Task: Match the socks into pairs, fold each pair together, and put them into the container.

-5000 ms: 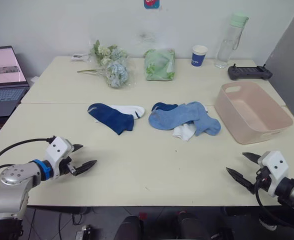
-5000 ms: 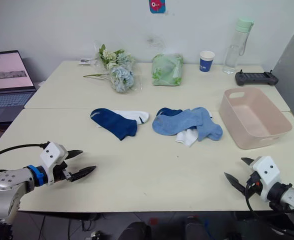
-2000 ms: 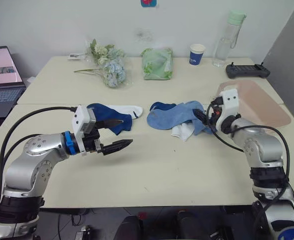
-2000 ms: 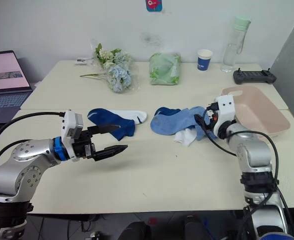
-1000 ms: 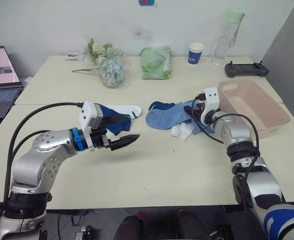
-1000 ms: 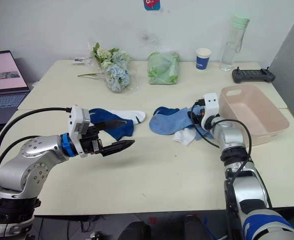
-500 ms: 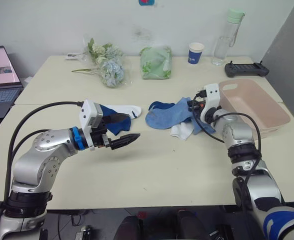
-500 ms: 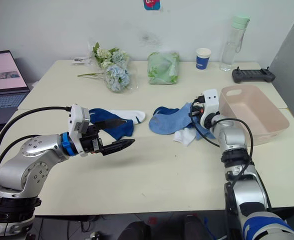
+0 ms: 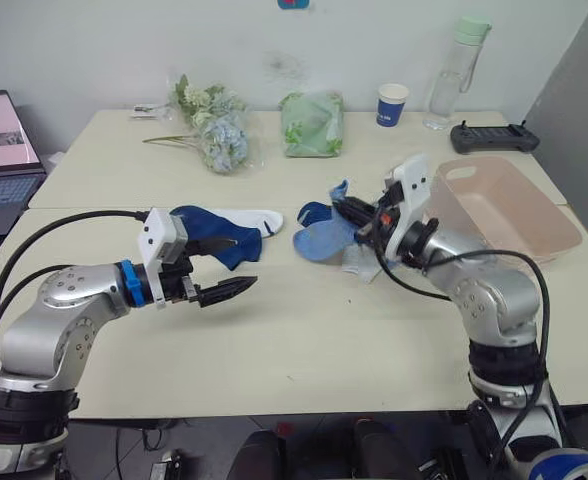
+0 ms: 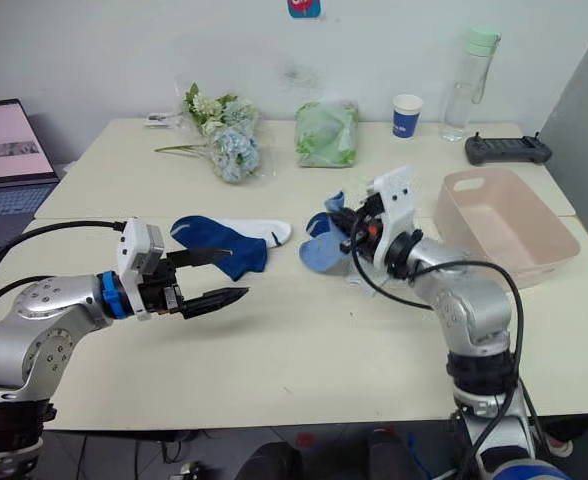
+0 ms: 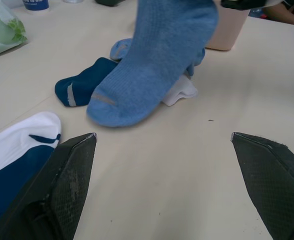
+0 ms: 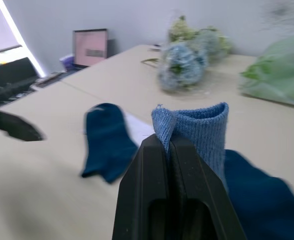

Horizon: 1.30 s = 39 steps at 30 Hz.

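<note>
Pinching a light blue sock [image 9: 326, 234] by its cuff, right claw [image 9: 359, 214] raised, left claw [image 9: 227, 269] spread, hovering above table [image 9: 304, 340]

Light blue sock [image 11: 152, 65]: lifted by cuff, pinched in closed right gripper [image 12: 170, 142], toe trailing on table. Navy sock [image 9: 219, 235]: flat, overlapping white sock [image 9: 257, 217]. Second navy sock [image 11: 83, 86] and white sock [image 11: 181, 93]: partly beneath the blue. Pink container [image 9: 499, 205]: upright, alongside, empty.

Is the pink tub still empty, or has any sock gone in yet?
Empty as far as it shows: the pale pink rectangular plastic tub has a bare floor. The right gripper is shut on a light blue sock's cuff, outside the tub.
</note>
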{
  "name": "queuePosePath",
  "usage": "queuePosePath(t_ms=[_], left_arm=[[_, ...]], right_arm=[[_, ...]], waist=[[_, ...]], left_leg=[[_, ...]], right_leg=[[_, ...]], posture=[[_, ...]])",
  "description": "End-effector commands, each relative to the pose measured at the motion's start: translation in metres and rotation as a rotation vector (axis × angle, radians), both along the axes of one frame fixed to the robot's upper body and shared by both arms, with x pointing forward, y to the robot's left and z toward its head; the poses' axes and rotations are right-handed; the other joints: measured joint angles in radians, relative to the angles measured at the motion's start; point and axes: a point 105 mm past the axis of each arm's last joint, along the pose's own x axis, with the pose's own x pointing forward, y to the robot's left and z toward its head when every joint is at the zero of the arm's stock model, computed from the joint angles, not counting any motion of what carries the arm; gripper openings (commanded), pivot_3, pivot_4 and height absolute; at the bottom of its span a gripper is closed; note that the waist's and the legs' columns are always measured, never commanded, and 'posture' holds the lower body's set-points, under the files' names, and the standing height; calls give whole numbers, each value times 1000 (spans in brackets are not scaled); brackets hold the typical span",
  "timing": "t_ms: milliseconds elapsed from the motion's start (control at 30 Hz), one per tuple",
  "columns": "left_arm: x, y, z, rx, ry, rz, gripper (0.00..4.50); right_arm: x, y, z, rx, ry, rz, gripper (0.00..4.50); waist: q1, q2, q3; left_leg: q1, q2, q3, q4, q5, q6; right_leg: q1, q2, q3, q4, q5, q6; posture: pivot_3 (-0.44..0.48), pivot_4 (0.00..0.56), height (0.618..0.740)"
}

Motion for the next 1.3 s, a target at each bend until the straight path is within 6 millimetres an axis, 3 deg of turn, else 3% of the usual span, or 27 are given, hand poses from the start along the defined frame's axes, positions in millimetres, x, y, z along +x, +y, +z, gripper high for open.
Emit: queuePosePath(t_ms=[33, 167, 233, 367, 567, 733, 1067, 1267, 1300], left_arm=[[0, 6, 13, 25, -41, -3, 4500], [-2, 5, 13, 37, -23, -16, 4500], [-5, 1, 14, 41, -8, -37, 4500], [-7, -16, 9, 2, 42, -69, 4500], [0, -39, -9, -23, 201, -57, 4500], [14, -63, -27, -62, 294, -37, 4500], [41, -91, -81, -51, 500, 101, 4500], [50, -116, -81, -79, 524, 61, 4500], [51, -116, -80, -82, 526, 62, 4311]], right_arm=[[-33, 14, 17, 63, -40, 117, 46], [-46, 5, 13, 105, -7, 126, 46], [-47, -8, 11, 147, 26, 77, 46], [-51, -52, -29, 91, 145, -140, 46], [-59, -79, -72, 73, 264, -326, 46], [-60, -75, -87, 89, 295, -363, 46], [-56, -68, -87, 93, 282, -360, 46], [-62, -73, -91, 87, 289, -367, 46], [-63, -74, -92, 86, 290, -368, 16]], waist=[[0, 0, 0], [0, 0, 0], [1, 0, 0], [8, -1, 0], [-3, 0, 0], [-4, 0, 0], [5, -1, 0], [16, -1, -1], [15, -1, -1]], left_leg=[[0, 0, 0, 0, 0, 0], [0, 0, 0, 0, 0, 0], [0, -1, 0, 0, 0, 0], [-1, -1, -1, 0, 0, 0], [0, 0, 1, 0, 0, 0], [2, 1, 0, 0, 0, 0], [2, 0, 0, 1, 0, 0], [6, -1, 0, 1, 0, 0], [7, -1, 0, 1, 0, 0]], right_leg=[[0, 0, 0, 0, 0, 0], [0, 0, 0, -1, 0, 0], [0, -1, 0, -1, 0, 0], [1, -1, -1, -1, 0, 0], [1, 1, 1, 1, 0, 0], [2, 4, 2, 2, 0, 0], [2, 5, 2, 1, 0, 0], [8, 4, 1, -1, 0, 0], [9, 5, 1, -1, 0, 0]], posture=[[0, 150, 740], [0, 150, 740], [0, 150, 740], [0, 150, 740], [0, 150, 740], [0, 150, 740], [0, 150, 740], [0, 150, 740], [0, 150, 740]])
